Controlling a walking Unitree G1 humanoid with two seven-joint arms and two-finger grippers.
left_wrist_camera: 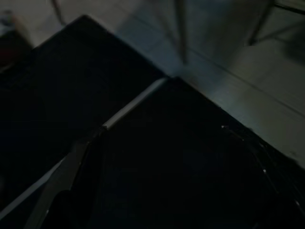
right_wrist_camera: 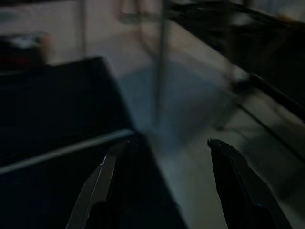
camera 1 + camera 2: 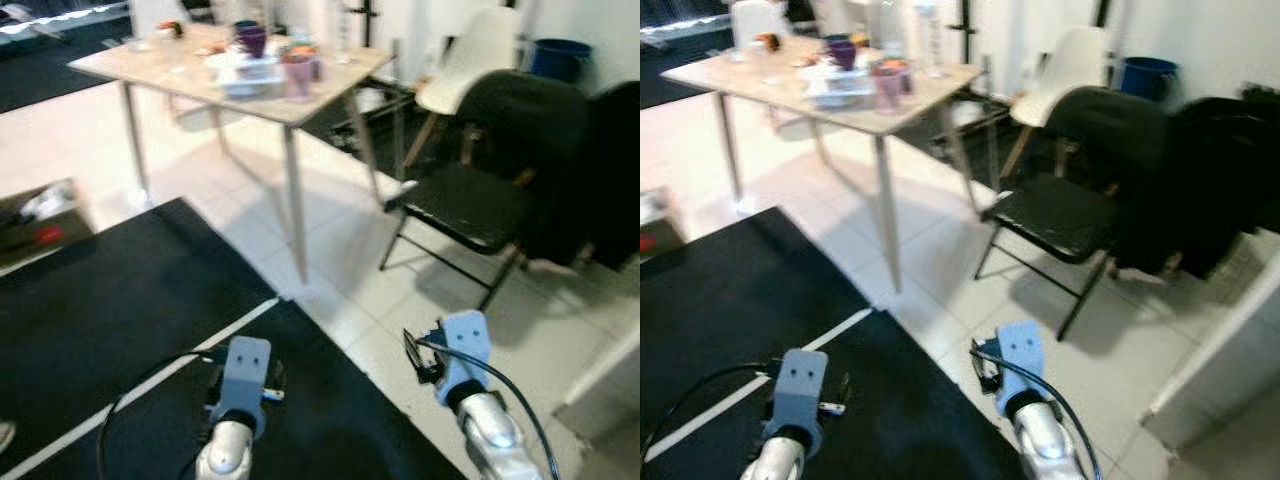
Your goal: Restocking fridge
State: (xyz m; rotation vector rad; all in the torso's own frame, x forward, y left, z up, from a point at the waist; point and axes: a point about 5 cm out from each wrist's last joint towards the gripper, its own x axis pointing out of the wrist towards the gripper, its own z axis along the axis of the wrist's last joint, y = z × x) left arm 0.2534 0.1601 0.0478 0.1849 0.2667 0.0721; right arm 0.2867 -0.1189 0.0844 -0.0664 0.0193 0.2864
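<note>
- Fridge: we cannot tell whether the tall white panel (image 3: 1230,350) rising at the right edge, close beside the right arm, belongs to it. It is flat, smooth and upright, and which way it faces is not clear to us.
- Our left gripper (image 3: 243,380) hangs low over a matte black floor mat (image 3: 120,300). The wrist view is too dark for us to tell how its jaws stand. A black cable (image 3: 130,400) loops out from the silver arm.
- Our right gripper (image 2: 169,143) hangs at the mat's edge over the floor. Its jaws are spread apart and hold nothing, and pale tile shows between the two tapered black fingers (image 2: 95,191).
- A thin white stripe (image 3: 230,325) crosses the mat on a diagonal.
- Around the mat lies glossy white floor tile (image 3: 340,290).
- To the left sits a low cardboard box (image 3: 40,215) with something red and something pale inside, too blurred to name.
- Further on stands a light wooden table (image 3: 150,70) on slim metal legs. On it we see a purple cup (image 3: 252,40), a pink cup (image 3: 298,75) and a stack of white containers (image 3: 245,75) just beside it.
- Right of the table is a black folding chair (image 3: 465,205) with dark clothing (image 3: 560,150) draped over its back.
- Behind them are a white moulded chair (image 3: 470,60) and a blue bin (image 3: 560,55).
</note>
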